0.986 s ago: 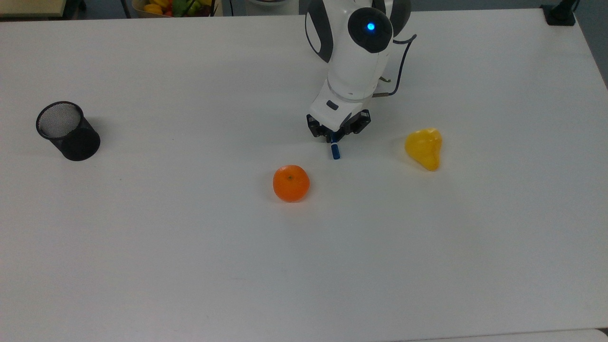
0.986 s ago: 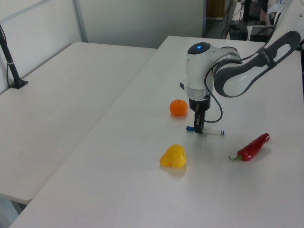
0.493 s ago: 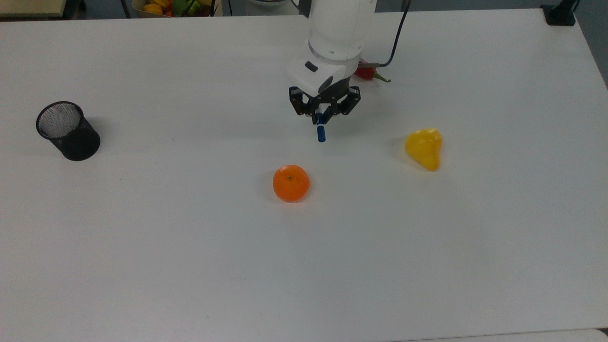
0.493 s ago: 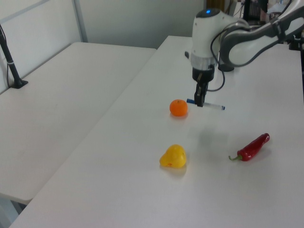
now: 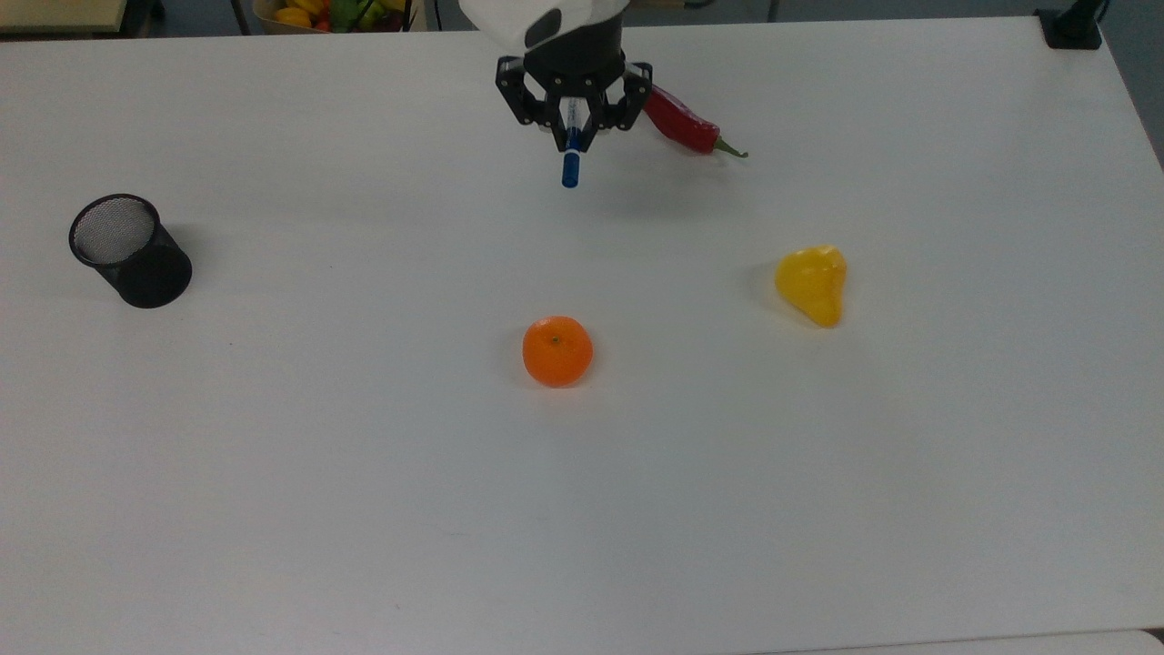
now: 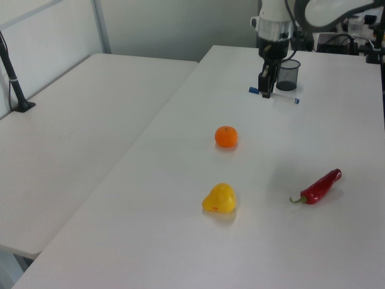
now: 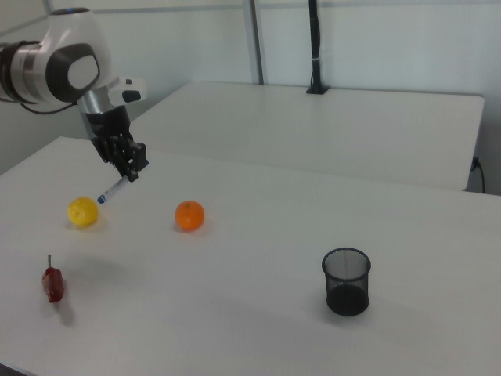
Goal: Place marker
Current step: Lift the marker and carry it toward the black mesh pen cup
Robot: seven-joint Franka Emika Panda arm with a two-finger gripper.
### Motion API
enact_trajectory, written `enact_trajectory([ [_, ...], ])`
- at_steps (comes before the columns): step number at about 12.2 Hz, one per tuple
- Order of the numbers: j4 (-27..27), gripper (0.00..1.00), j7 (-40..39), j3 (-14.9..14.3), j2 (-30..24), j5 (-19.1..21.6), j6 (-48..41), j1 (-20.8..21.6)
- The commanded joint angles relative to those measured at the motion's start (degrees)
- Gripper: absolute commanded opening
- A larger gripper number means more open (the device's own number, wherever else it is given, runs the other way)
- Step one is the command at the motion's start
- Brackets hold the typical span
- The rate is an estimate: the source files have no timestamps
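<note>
The marker [image 5: 570,153] is light, stiff and smooth — I judge it could swivel, so I pinch its barrel near the middle. My gripper [image 5: 573,123] is clamped on it, holding it level, well above the table [image 5: 364,500], wrist pointing straight down — the mesh cup [image 5: 129,250] stands well apart.

This is looking like a lab: a robot arm [image 7: 55,66] is working at big white tables [image 7: 258,313], with plain walls [image 7: 376,47] standing behind, maybe dividers.
</note>
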Motion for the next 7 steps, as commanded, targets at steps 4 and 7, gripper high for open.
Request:
enact_trajectory([
  [4,1.1,0.0,-4.5,-6.9,-6.8,5.8,-4.8,0.1],
  [7,1.5,0.0,-4.9,-9.4,-6.9,5.3,-3.8,-0.2],
])
